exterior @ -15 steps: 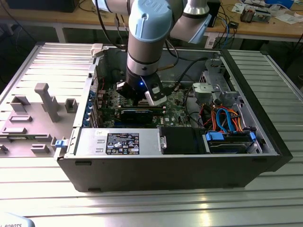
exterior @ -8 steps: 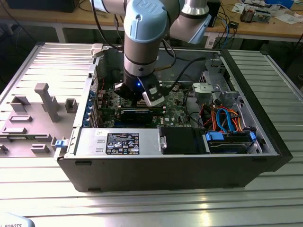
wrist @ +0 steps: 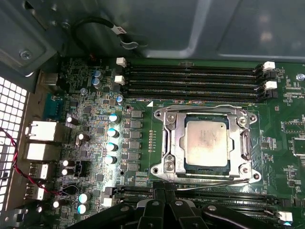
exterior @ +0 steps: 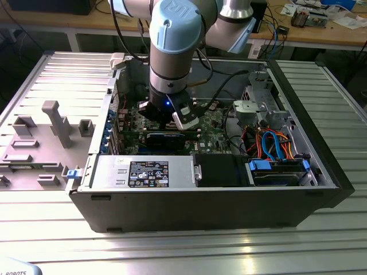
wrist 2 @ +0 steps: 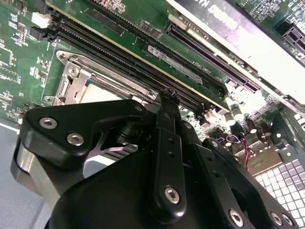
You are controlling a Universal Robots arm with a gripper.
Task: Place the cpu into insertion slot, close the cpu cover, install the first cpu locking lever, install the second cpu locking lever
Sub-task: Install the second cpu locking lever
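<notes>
CPU [wrist: 206, 143] sits flat in the insertion slot [wrist: 172, 143], and the cpu cover [wrist: 206, 113] lies down over it, framing the silver-tan top through its window. I judge the chip light, rigid and fragile, best held by its edges; the cover is thin springy sheet metal. A thin wire lever [wrist: 209, 184] runs along the socket's near edge, just beside my gripper [wrist: 162, 190]. The jaws look drawn together into a narrow tip, holding nothing that I can see. Long black memory slots [wrist: 193, 78] flank the socket on two sides, and a row of capacitors [wrist: 113, 139] stands close by. In the exterior view the arm [exterior: 172, 51] reaches down inside the open computer case [exterior: 321, 166], whose walls crowd my approach.
</notes>
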